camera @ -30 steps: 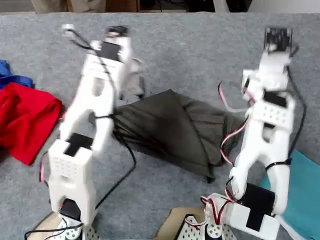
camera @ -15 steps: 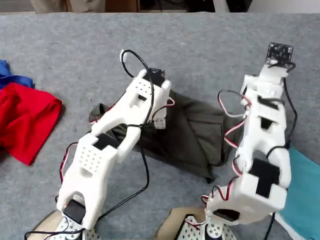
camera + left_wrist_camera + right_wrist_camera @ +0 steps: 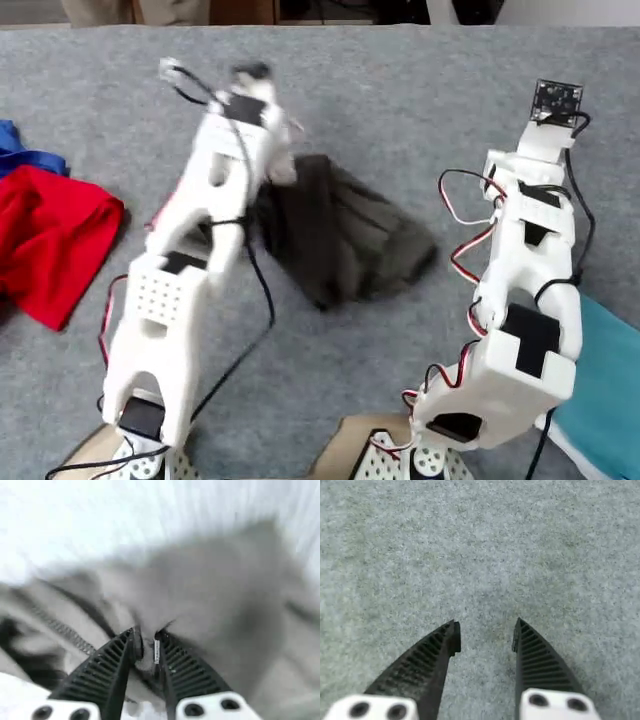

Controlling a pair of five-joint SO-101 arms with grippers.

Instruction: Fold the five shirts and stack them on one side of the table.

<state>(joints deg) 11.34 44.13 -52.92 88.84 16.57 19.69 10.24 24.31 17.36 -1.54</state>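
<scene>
- The dark shirt (image 3: 345,240) lies bunched in a loose heap at the centre of the high view, on the grey table (image 3: 420,90). Its upper-left edge is drawn up toward the left arm (image 3: 200,230).
- Left gripper (image 3: 146,647): fingers clenched on a fold of the dark shirt, with cloth pinched between the tips in the left wrist view.
- In the high view the wrist end of the left arm covers the point of grip, so the contact cannot be made out there.
- Right gripper (image 3: 484,632): fingers spread apart with nothing between them, above bare table covering.
- The right arm (image 3: 525,260) stands at the right of the high view, apart from the dark shirt.
- Red shirt (image 3: 55,235): crumpled at the left of the high view, well apart from the dark shirt.
- Blue shirt (image 3: 15,150): just above the red shirt and touching it, cut off by the left edge so little of it can be judged.
- Teal shirt (image 3: 610,390): at the lower right, cut off by the right edge and partly hidden behind the right arm. Whether it is folded cannot be told.
- In the left wrist view the lie of the dark shirt beyond the gripped fold cannot be made out.
</scene>
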